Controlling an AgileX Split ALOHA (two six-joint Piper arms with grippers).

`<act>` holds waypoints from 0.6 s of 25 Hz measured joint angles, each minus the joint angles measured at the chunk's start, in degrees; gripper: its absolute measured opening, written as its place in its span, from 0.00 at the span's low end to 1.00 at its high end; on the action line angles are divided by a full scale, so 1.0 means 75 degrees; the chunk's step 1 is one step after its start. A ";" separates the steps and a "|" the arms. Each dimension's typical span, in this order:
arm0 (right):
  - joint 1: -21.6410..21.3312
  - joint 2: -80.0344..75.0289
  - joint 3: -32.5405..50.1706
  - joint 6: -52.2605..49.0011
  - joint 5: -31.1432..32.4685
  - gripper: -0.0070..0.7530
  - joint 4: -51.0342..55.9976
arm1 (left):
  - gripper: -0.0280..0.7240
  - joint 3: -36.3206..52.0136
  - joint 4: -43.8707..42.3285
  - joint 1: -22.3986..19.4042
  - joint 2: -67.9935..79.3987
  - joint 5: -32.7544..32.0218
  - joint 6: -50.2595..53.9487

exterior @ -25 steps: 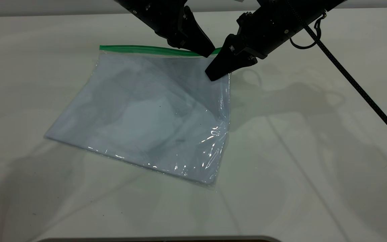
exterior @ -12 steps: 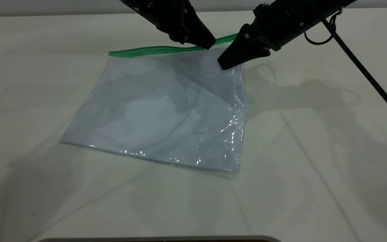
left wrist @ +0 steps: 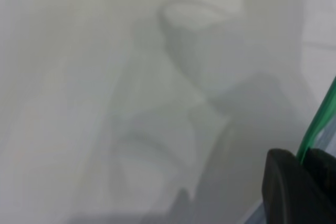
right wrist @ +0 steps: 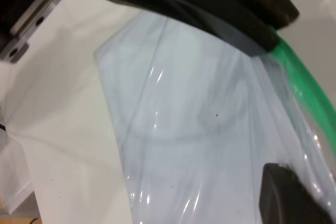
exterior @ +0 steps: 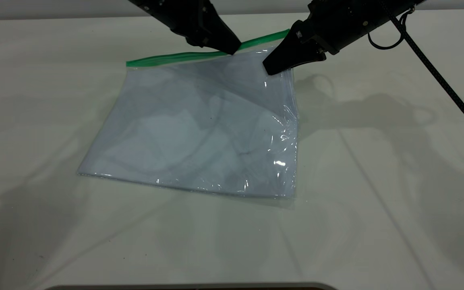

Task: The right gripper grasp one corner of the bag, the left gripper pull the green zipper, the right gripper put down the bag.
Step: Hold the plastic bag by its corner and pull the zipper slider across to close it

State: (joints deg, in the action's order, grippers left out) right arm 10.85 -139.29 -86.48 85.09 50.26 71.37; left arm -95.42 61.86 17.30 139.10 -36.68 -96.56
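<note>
The right end effector (exterior: 273,67) slants down from the upper right, its jaws clamped on the far right corner of the bag (exterior: 204,129) and holding that corner raised, while the bag's far side is held up off the white bench (exterior: 377,181) by both end effectors. The left end effector (exterior: 232,49) angles down from the upper left, its tapered jaws pinched together on the green zipper (exterior: 167,59) partway along the bag's far edge.

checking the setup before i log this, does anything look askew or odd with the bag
Nothing damaged or spilled. The bag is held skewed over the table, its far right corner lifted by the right pincer, so the green zipper slopes upward. The left pincer pinches that strip.
</note>
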 joint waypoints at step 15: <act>0.0000 0.0016 -0.0011 0.0007 -0.0233 0.06 0.0139 | 0.12 0.0000 -0.0713 -0.0877 0.0008 -0.0048 0.0001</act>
State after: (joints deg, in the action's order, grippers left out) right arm 10.85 -139.18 -86.57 85.15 48.51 72.42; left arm -95.42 56.51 10.72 139.16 -37.04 -96.55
